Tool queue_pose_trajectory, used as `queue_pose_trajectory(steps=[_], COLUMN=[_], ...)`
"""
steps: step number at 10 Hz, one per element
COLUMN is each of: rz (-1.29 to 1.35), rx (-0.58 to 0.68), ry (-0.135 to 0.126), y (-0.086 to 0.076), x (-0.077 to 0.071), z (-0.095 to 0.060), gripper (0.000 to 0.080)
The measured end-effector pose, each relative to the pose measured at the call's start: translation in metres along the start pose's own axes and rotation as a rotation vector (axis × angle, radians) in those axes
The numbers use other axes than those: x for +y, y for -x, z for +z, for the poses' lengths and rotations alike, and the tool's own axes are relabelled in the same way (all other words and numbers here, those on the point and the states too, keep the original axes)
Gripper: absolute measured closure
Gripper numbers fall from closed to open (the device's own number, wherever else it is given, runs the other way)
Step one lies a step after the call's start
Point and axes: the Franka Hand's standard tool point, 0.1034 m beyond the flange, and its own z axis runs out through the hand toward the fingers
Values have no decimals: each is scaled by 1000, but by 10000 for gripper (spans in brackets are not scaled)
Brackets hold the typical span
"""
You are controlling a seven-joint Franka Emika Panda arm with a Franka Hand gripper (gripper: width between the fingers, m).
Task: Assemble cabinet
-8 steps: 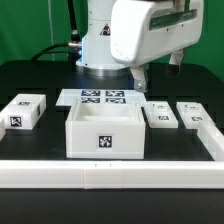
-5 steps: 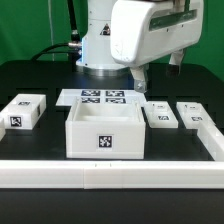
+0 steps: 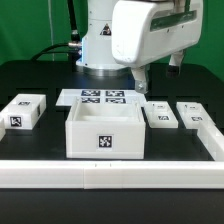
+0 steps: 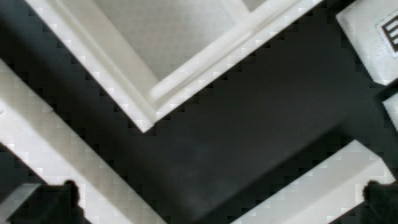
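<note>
The cabinet [image 3: 104, 131], a large white open-topped square box with a tag on its front, stands mid-table. One of its corners shows as a white rim in the wrist view [image 4: 164, 88]. Small white tagged drawer blocks lie beside it: one at the exterior view's left [image 3: 22, 111] and two at the right [image 3: 160, 115] [image 3: 192, 113]. My gripper [image 3: 158, 70] hangs above the table off the cabinet's front right corner, towards the right blocks. In the wrist view my gripper [image 4: 214, 208] is open and empty, with its dark fingertips [image 4: 43, 204] far apart over the black table.
The marker board [image 3: 100, 98] lies flat behind the cabinet. A long white rail [image 3: 110, 176] runs along the table's front and turns up the exterior view's right side [image 3: 208, 138]. It shows in the wrist view [image 4: 334, 192]. A tagged piece's edge [image 4: 381, 36] also shows there.
</note>
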Motion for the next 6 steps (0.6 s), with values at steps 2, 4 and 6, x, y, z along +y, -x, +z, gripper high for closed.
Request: queue_pose_trajectory(steps=[2, 4, 6], rz=[-80, -114, -114], rx=[-5, -8, -9], ry=[-9, -16, -17], y=[8, 12, 12], x=[-8, -9, -10], z=[9, 11, 12], gripper=[2, 2, 2])
